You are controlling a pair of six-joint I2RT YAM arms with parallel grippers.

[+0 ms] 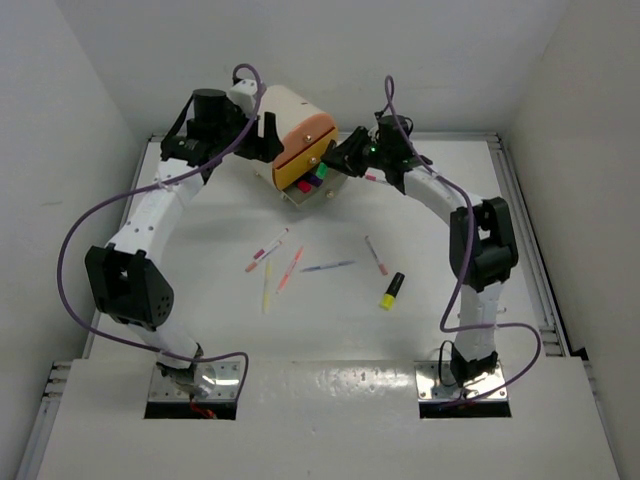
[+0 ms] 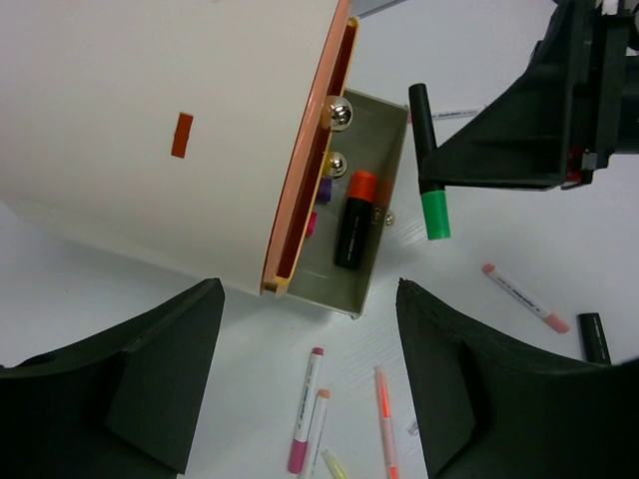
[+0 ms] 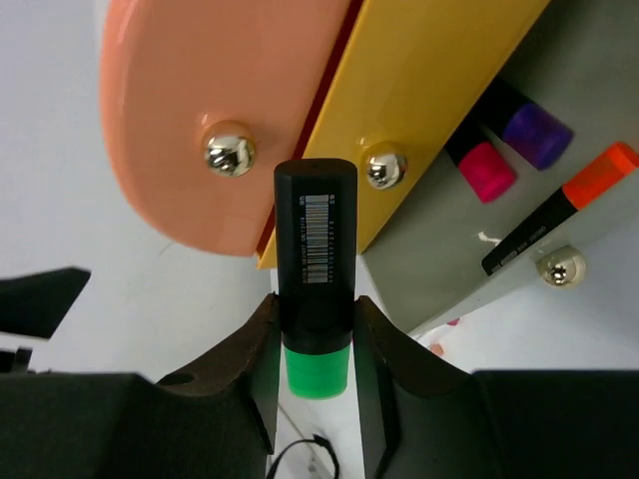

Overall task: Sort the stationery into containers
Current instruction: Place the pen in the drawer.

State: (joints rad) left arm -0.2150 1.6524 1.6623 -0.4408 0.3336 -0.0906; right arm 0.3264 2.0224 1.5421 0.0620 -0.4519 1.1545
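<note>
Green-capped highlighter [image 3: 315, 239] pinched in right gripper [image 3: 317, 311] | left gripper [image 2: 308, 291] spread | yellow drawer front [image 3: 439, 90] close ahead

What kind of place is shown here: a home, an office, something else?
Probably a robot test bench in a lab, not a home: a white table boxed in by plain white walls, the left arm and right arm bolted at its near edge, loose pens laid out near a small cabinet.

Purple highlighter [image 2: 325, 189] mostly hidden behind drawer fronts [image 2: 300, 190]
</note>
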